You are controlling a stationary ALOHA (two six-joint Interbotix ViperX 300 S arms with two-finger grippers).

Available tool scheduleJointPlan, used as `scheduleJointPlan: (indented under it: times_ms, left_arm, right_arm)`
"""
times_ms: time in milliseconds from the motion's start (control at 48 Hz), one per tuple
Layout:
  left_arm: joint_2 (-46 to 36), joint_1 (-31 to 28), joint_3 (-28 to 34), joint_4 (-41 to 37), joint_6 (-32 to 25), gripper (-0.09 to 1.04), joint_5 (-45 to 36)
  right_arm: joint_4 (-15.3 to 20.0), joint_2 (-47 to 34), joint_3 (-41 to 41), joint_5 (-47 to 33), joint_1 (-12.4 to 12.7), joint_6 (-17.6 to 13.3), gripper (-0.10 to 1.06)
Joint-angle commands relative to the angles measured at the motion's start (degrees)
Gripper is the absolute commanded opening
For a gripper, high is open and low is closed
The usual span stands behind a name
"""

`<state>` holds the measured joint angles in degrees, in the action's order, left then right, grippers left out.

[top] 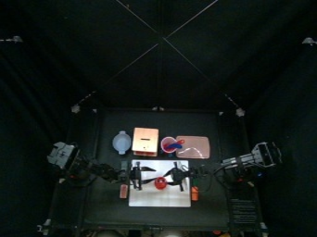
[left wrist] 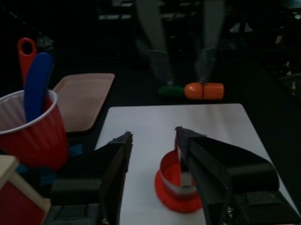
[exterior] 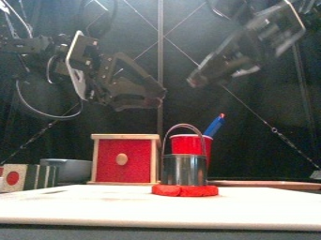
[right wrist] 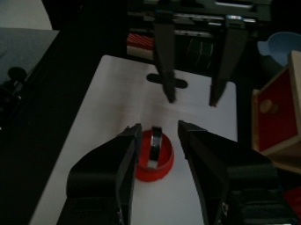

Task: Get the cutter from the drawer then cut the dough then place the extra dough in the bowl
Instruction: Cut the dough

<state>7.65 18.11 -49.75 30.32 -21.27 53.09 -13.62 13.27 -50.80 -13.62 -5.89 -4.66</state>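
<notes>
So the cutter (exterior: 185,169) is out of the drawer (exterior: 123,159) and stands on the red dough (exterior: 185,190) on the white board (exterior: 75,199), the left gripper (left wrist: 153,134) and right gripper (right wrist: 159,128) hover above it open and empty, and moving the extra dough to the bowl (top: 120,142) looks not yet done.

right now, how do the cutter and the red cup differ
The cutter is silver metal, on the dough on the white board; the red cup stands off the board. The cutter has a wire handle; the cup holds toy knives. Both are round and upright.
</notes>
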Motion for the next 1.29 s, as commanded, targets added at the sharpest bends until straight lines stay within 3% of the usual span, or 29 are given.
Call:
scheduleJointPlan:
  times_ms: [21, 208, 354, 458, 667, 1292]
  left_arm:
    - [2.99, 2.9, 3.34, 1.76, 0.18, 0.86, 3.34]
    - [9.58, 6.5, 5.54, 6.94, 0.26, 0.86, 11.95]
    - [15.12, 8.44, 7.29, 10.55, 0.88, 0.86, 16.35]
    - [16.88, 8.61, 8.09, 11.51, 1.41, 0.86, 16.35]
    - [16.0, 8.17, 7.29, 11.69, 1.41, 0.86, 14.68]
    - [15.03, 5.45, 7.56, 11.87, 1.32, 0.85, 10.99]
  right_arm:
    - [-1.67, 1.67, -7.29, -13.18, 2.29, -0.35, 0.77]
    - [-1.23, -4.31, -14.24, -37.62, 3.52, 0.7, 0.77]
    - [2.11, -12.66, -14.06, -44.38, 3.52, 1.32, 0.77]
    - [4.04, -17.67, -11.6, -47.46, 1.93, 2.02, 0.77]
    - [5.89, -24.96, -6.5, -49.66, 0.7, 3.16, 0.77]
    - [7.38, -24.79, -6.59, -46.32, -0.09, 2.2, 0.77]
